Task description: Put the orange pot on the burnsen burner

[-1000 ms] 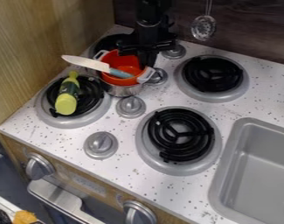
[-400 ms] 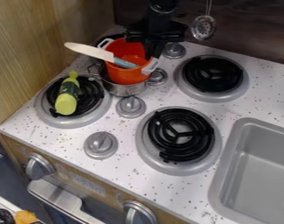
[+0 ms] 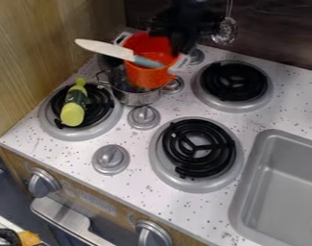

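The claw (image 3: pixel 179 44) is clamped on the right side of the rim of the orange pot (image 3: pixel 148 75), over the steel pot (image 3: pixel 136 99) at the upper left of the worktop (image 3: pixel 136 182), mouth up, the line through the two handles running from upper left to lower right. The one knife (image 3: pixel 104 49) slants across that mouth, blade toward the upper left. I count one orange pot, one steel pot, one yellow-green bottle (image 3: pixel 73 114), three plainly seen burners (image 3: pixel 172 156) and six knobs (image 3: pixel 111 157).
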Controlling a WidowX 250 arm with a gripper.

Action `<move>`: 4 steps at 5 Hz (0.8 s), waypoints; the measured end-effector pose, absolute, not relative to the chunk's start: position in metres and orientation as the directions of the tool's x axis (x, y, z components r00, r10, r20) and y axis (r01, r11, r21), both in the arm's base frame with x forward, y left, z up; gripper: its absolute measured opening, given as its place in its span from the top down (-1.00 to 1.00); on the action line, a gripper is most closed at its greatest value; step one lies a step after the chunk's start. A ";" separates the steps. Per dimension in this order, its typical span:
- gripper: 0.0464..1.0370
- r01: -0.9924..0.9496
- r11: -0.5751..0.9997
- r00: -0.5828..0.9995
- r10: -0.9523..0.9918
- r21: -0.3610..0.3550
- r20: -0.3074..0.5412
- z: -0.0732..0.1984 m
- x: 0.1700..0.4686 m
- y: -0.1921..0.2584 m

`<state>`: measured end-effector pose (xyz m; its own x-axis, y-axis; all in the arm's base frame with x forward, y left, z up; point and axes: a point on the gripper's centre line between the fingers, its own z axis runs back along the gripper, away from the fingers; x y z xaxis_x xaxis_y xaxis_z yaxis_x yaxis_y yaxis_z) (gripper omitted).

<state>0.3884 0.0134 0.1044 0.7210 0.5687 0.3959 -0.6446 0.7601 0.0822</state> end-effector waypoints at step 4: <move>0.98 -0.672 0.740 0.709 0.624 0.044 0.330 0.104 0.359 -0.053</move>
